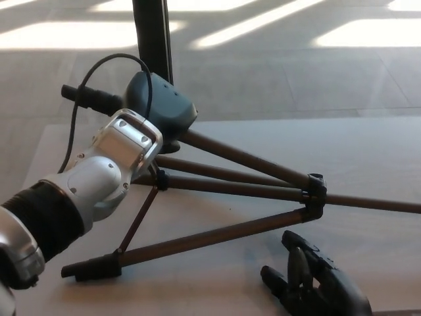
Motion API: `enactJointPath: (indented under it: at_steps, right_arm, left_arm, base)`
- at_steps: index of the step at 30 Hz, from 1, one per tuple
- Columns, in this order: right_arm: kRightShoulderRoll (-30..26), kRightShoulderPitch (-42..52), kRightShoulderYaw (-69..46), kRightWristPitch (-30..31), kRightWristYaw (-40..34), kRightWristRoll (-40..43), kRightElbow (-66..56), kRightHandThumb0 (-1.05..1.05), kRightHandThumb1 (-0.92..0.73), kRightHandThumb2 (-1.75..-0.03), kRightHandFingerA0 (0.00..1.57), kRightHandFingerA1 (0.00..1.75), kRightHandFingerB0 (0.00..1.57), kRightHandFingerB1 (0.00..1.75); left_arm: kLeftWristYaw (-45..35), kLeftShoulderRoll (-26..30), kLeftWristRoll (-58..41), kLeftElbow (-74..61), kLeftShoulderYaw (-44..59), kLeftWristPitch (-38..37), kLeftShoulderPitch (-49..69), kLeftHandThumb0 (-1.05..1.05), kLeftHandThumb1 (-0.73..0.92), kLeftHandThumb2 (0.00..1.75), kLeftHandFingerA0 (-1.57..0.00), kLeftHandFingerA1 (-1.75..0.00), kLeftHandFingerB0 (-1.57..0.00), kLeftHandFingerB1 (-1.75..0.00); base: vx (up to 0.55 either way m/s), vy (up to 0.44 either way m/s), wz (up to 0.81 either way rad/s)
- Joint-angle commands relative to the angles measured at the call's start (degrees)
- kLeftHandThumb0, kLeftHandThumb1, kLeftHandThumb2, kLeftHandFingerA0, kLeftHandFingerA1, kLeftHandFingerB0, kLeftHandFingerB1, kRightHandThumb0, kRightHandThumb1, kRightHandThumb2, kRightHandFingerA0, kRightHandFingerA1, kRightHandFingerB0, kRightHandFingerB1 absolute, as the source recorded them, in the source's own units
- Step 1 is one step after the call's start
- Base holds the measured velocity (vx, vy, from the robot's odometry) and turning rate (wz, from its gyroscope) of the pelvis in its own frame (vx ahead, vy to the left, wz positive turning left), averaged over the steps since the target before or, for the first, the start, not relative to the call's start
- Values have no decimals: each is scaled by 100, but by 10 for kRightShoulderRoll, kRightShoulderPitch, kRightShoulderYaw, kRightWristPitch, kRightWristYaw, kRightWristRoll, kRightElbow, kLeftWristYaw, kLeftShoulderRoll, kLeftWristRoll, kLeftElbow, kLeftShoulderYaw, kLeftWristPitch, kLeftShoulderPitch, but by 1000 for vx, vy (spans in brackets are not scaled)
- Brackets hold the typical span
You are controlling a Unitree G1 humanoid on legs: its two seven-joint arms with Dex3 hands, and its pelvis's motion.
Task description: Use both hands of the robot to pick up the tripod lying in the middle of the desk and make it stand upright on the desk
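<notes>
Left hand (154,108) sat at the foot end of the tripod (230,184), wrapped over one leg; the silver-and-white wrist housing and ribbed black forearm covered most of the fingers, but the visible part closed around the leg (a grasp, not a resting contact). A black cable (82,108) looped from the wrist up and over the top of the hand. The leg's black foot (89,97) projected from the hand toward the left of the picture.

Right hand (312,286) was at the bottom edge of the view, palm and thick fingers spread and holding nothing. It lay near the tripod's nearest leg, just below the leg clamp collar (316,191), but whether it touched the leg could not be determined.

From the held leg, the tripod extended to the right across the pale counter (368,145). It was tilted, with the held leg raised off the surface and the legs splayed. One leg ran down-left and ended in a black foot (89,268) on the counter near the front edge. A thinner section continued right out of the picture. A dark upright post (152,36) stood behind the left hand, on the sunlit floor (296,59) beyond the counter.
</notes>
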Motion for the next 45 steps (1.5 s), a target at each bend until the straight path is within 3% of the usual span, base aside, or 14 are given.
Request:
enactJointPath:
  at_steps: [1,3,8,9,11,12,19,20,21,26,35,36,42,45]
  right_arm:
    - [229,-61,-102,-38,-192,112,125,-84,-68,-105,1,33,0,18]
    - [238,-68,-108,-57,-192,122,162,-98,-73,-106,0,29,0,8]
    - [266,-81,-127,-79,-235,160,200,-94,-70,-106,0,30,0,12]
    - [283,-77,-125,-87,-256,162,201,-82,-83,-65,0,31,0,2]
    - [286,-70,-117,-91,-255,158,202,-82,-83,-65,0,31,0,2]
    - [287,-61,-105,-92,-246,156,206,-105,-79,-108,0,20,0,8]
    - [258,-161,-119,-115,-258,175,291,-105,-74,-105,0,18,0,7]
    - [253,-174,-121,-117,-252,180,306,-83,-78,-64,0,12,0,0]
    - [244,-183,-119,-100,-258,181,310,-100,-69,-104,0,22,0,12]
    - [250,-231,-129,-158,-307,169,378,-95,-59,-90,0,17,0,0]
    - [204,-322,-161,-140,-309,196,470,-89,-54,-90,0,22,0,4]
    - [194,-332,-157,-128,-292,188,480,-105,-63,-96,0,20,0,4]
    - [183,-340,-154,-116,-298,190,481,-100,-60,-90,0,11,0,0]
    - [194,-325,-161,-126,-307,213,470,-98,-57,-89,0,13,0,3]
  left_arm:
    - [163,-10,8,27,53,-97,16,-26,46,56,-85,-164,-87,-66]
    - [171,-10,6,27,58,-103,19,-24,45,56,-87,-166,-86,-69]
    - [182,-24,-4,30,75,-108,20,-27,46,54,-87,-166,-89,-69]
    - [178,-25,0,28,75,-104,18,-32,48,58,-84,-164,-87,-70]
    - [171,-26,3,26,74,-101,18,-32,48,58,-84,-164,-87,-70]
    - [167,-30,2,25,74,-102,14,-24,46,55,-87,-168,-87,-73]
    - [176,-41,7,20,84,-99,7,-33,44,56,-90,-169,-88,-73]
    - [173,-41,10,22,82,-99,4,-33,43,56,-90,-169,-87,-72]
    - [154,-44,17,22,75,-93,-4,-28,46,54,-89,-173,-86,-72]
    - [130,-57,5,24,85,-88,-15,-38,39,51,-86,-170,-86,-66]
    - [97,-86,-8,11,107,-75,-30,-25,42,57,-89,-160,-85,-73]
    - [83,-87,-8,0,109,-71,-31,-22,43,58,-90,-157,-85,-73]
    - [84,-100,-8,-10,122,-67,-26,-17,45,56,-91,-151,-84,-69]
    - [83,-105,-1,-5,125,-64,-34,-17,45,56,-90,-162,-84,-71]
  base:
    - [0,0,0]
    - [0,0,0]
    - [0,0,0]
    - [0,0,0]
    - [0,0,0]
    - [0,0,0]
    - [0,0,0]
    - [0,0,0]
    - [0,0,0]
    - [0,0,0]
    - [0,0,0]
    - [0,0,0]
    - [0,0,0]
    - [0,0,0]
